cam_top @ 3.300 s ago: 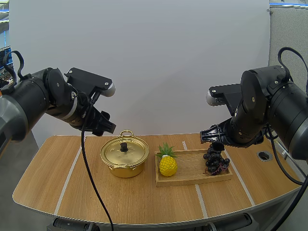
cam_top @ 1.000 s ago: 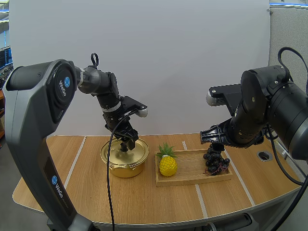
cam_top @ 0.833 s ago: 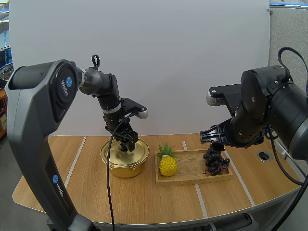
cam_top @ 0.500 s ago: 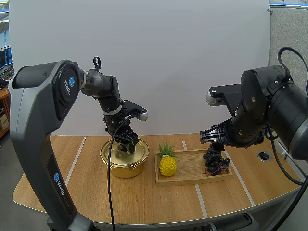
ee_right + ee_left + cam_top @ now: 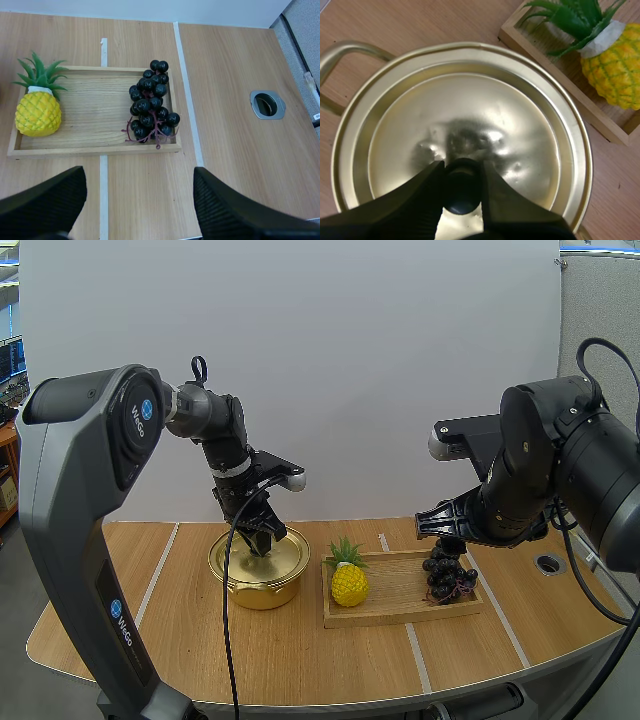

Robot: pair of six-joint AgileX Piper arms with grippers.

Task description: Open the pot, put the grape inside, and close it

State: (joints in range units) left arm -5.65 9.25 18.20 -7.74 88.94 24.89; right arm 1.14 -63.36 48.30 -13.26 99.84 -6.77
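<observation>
A gold pot (image 5: 258,585) stands left of centre with its lid (image 5: 470,115) on. My left gripper (image 5: 462,172) points straight down onto the lid, its two fingers pressed against either side of the black knob (image 5: 462,192). In the high view the left gripper (image 5: 262,543) covers the knob. A bunch of dark grapes (image 5: 150,102) lies at the right end of the wooden tray (image 5: 95,147). High above and in front of the grapes (image 5: 447,575) hangs my right gripper (image 5: 442,528), open, its fingers (image 5: 220,210) wide apart and holding nothing.
A yellow toy pineapple (image 5: 349,580) stands at the tray's left end, close to the pot's right side. A round metal-rimmed hole (image 5: 548,563) sits in the table at the far right. Pale tape lines run across the wooden top.
My left gripper has sunk onto the lid and its fingers have come together around the knob. The right arm, grapes and tray have stayed where they were.
</observation>
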